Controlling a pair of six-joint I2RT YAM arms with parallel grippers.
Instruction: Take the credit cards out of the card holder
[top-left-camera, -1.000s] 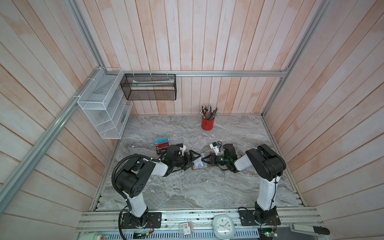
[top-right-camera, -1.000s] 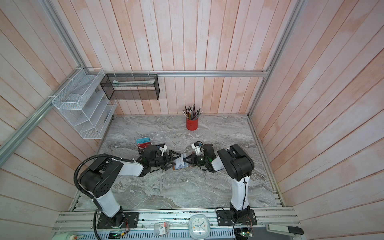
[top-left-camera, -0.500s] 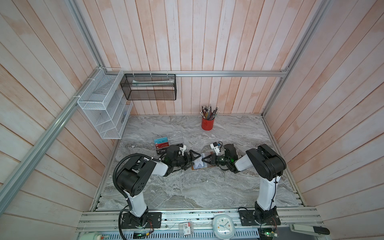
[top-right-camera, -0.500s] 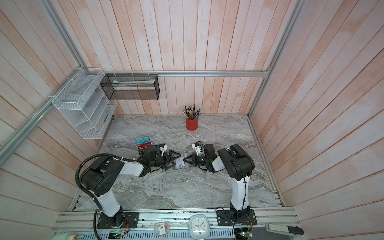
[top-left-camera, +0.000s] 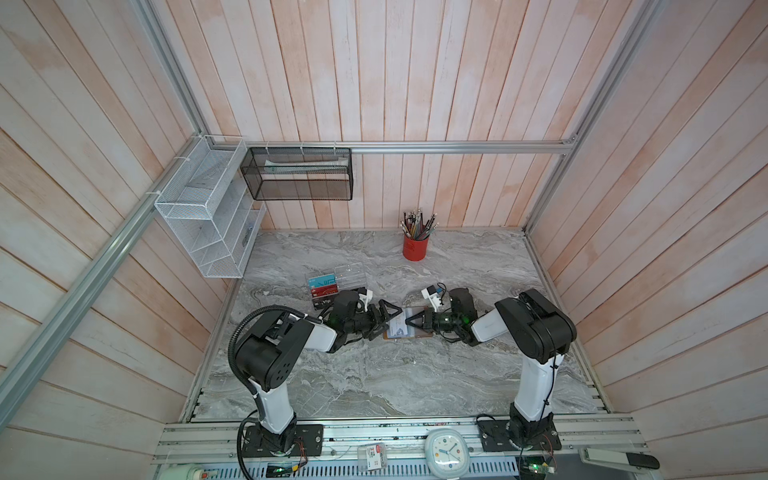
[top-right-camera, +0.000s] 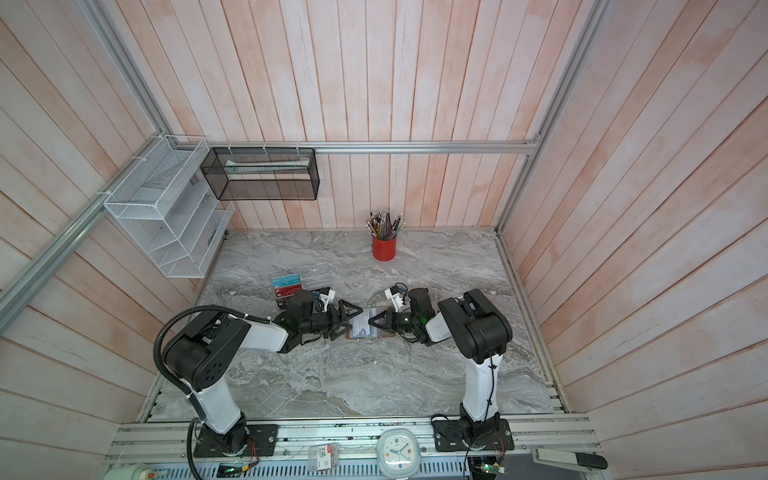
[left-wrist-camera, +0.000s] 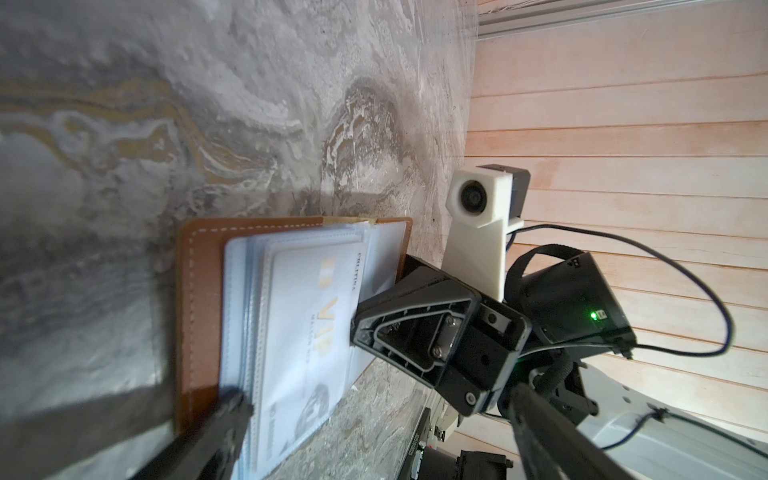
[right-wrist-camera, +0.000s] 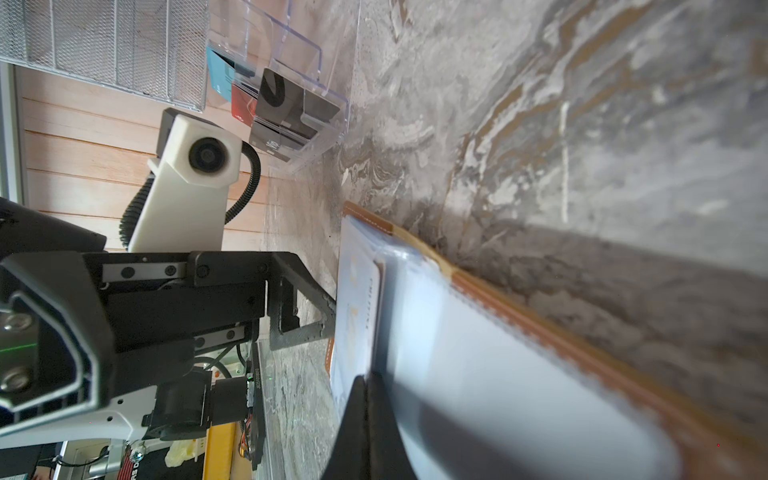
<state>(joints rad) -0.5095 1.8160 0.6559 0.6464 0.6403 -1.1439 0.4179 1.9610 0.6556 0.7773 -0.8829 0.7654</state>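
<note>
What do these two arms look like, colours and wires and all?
The left arm and right arm: white tubes between chunky black joints. A ribbed black hose follows the left, a thin black cable the right. The left tool and right tool are black, with triangular open-frame fingers and white camera blocks.

The card holder (left-wrist-camera: 199, 299) is tan-brown leather with white stitching. Its sleeves (left-wrist-camera: 239, 291) are pale grey-clear; the top card (left-wrist-camera: 307, 299) is whitish with gold lettering. The counter (left-wrist-camera: 249, 83) is grey marble veined tan. The pencil cup (top-left-camera: 414, 249) is red.
</note>
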